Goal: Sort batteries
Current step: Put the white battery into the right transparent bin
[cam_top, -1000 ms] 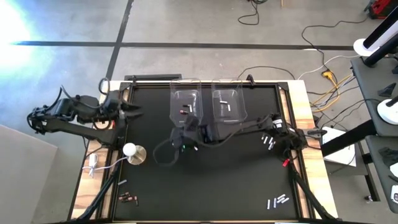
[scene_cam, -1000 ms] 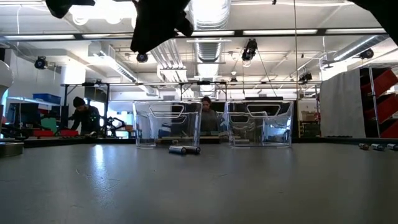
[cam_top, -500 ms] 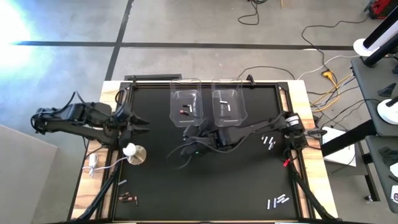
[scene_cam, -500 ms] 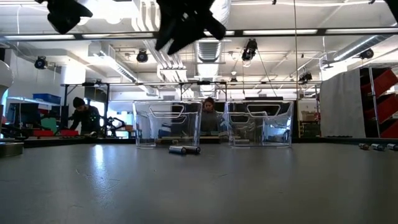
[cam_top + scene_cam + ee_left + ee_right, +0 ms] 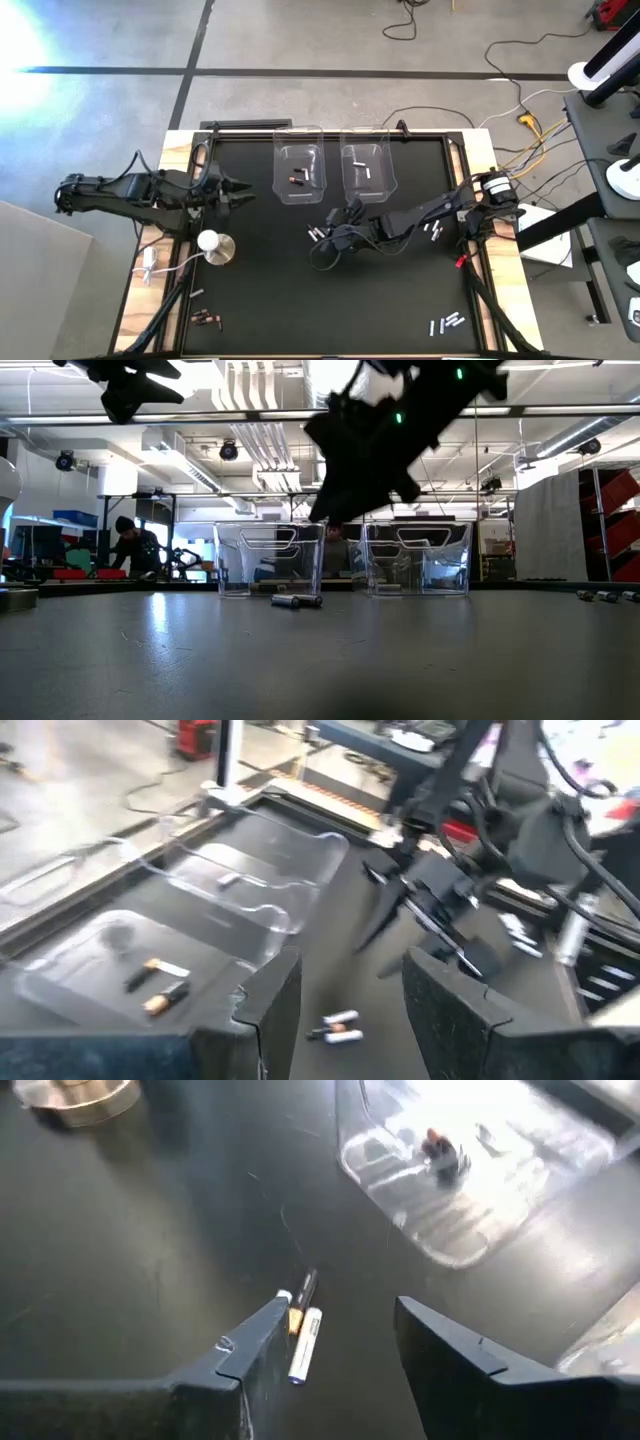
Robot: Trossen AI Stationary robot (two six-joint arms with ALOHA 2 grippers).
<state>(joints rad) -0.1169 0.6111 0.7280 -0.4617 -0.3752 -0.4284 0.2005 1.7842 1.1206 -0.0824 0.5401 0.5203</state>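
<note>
No legible writing or brand anywhere. Black table (image 5: pixel 260 300) w/ two clear bins (image 5: pixel 300 172) at far edge; left bin w/ at least three batteries, right bin w/ two. Left gripper (image 5: pixel 240 189) near left edge, fingers spread, empty. Right gripper (image 5: pixel 333 222) mid-table, fingers parted, nothing grasped, just beside battery trio (image 5: pixel 303 1327); trio side by side, long axes approx. parallel, prob. angled toward the bins. More batteries (image 5: pixel 446 322) near right edge & front corners.

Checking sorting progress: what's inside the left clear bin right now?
The left clear bin holds two small dark, copper-tinted batteries and a whitish one lying on its floor, also seen in the left wrist view. Glare on the clear walls could hide something small.
</note>
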